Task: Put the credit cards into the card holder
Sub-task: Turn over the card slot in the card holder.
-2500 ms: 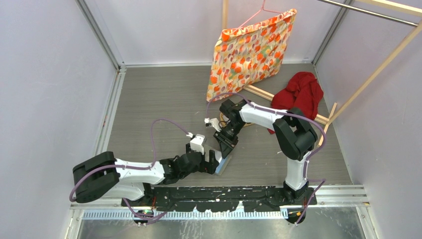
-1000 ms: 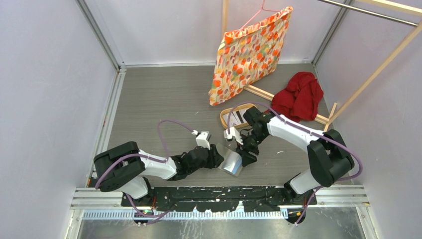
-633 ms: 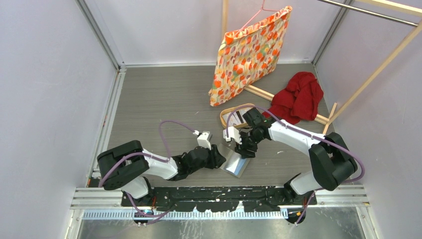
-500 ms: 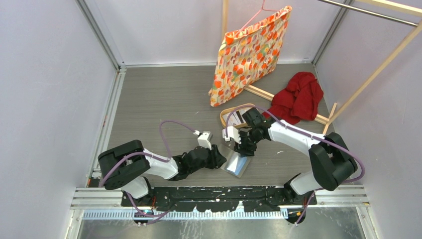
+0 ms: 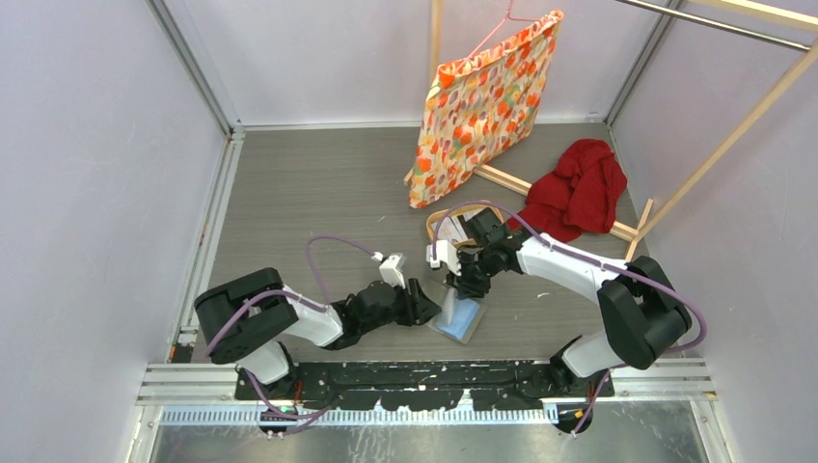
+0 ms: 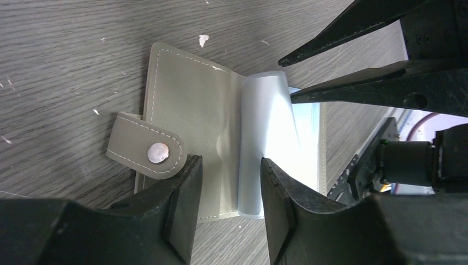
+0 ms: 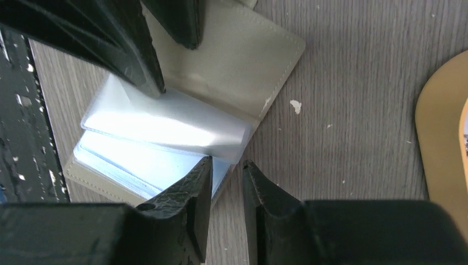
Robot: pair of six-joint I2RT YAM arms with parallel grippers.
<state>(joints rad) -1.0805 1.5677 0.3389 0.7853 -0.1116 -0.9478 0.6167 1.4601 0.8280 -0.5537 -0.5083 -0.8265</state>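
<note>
The card holder (image 5: 461, 318) lies open and flat on the grey wood-grain table (image 6: 66, 66), near the front edge, between my two hands. Its grey cover faces up with the snap tab (image 6: 146, 152) folded out to one side, and the clear sleeves (image 6: 270, 138) fan out from the spine over the pale blue inside.

My left gripper (image 6: 229, 165) comes in low from the left with its jaws apart. One finger sits over the grey cover beside the tab, the other over the near end of the sleeves, and the flat cover shows in the gap between them. It grips nothing; I cannot tell whether the tips press on the holder or sit just above it.

My right gripper (image 7: 226, 163) reaches down from the far side. Its jaws stand a narrow gap apart with bare table showing between them. The curled edge of the top sleeve lies right at the tips; I cannot tell whether it is pinched.

The tan wooden tray (image 7: 439, 143) sits just beyond the holder, partly hidden under my right arm, but I can make out the credit cards there.
</note>
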